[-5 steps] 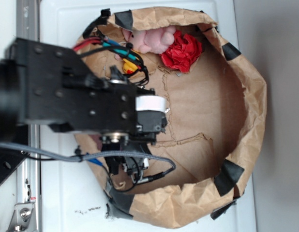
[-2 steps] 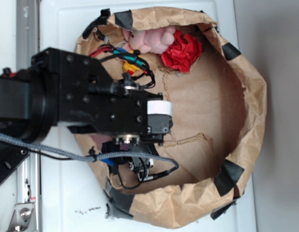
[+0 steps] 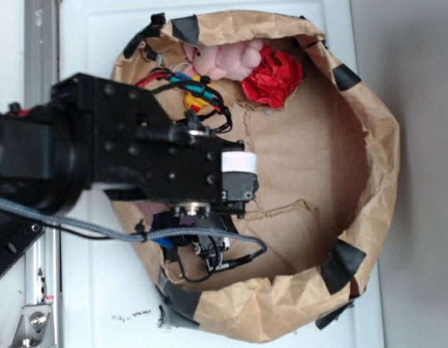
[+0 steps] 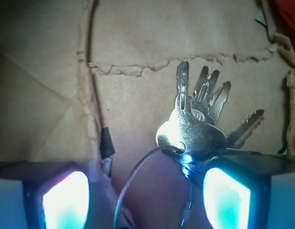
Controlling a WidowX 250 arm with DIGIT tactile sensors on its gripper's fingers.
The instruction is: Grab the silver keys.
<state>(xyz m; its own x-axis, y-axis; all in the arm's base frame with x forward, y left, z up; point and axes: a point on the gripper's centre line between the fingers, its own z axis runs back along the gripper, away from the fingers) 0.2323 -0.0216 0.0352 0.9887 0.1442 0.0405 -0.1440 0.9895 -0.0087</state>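
Note:
The silver keys [image 4: 200,125] lie fanned on the brown paper floor in the wrist view, blades pointing up and right. Their thin wire ring [image 4: 138,174] loops down into the gap between my fingers. My gripper [image 4: 146,193] is open and low over the paper. Its glowing right finger [image 4: 226,195] sits just below the key heads, and the left finger [image 4: 65,199] stands well apart. Nothing is clamped. In the exterior view the black arm [image 3: 166,163] covers both the keys and the gripper.
The crumpled brown paper bag wall [image 3: 380,167] rings the work area, patched with black tape. A pink plush toy [image 3: 231,58] and a red crumpled piece [image 3: 273,78] lie at the far rim, and a yellow object [image 3: 197,100] sits under the arm's cables. A metal rail [image 3: 43,43] runs along the left.
The arm has shifted to the right, further over the bag floor, since a second ago. It has barely moved in the last half second.

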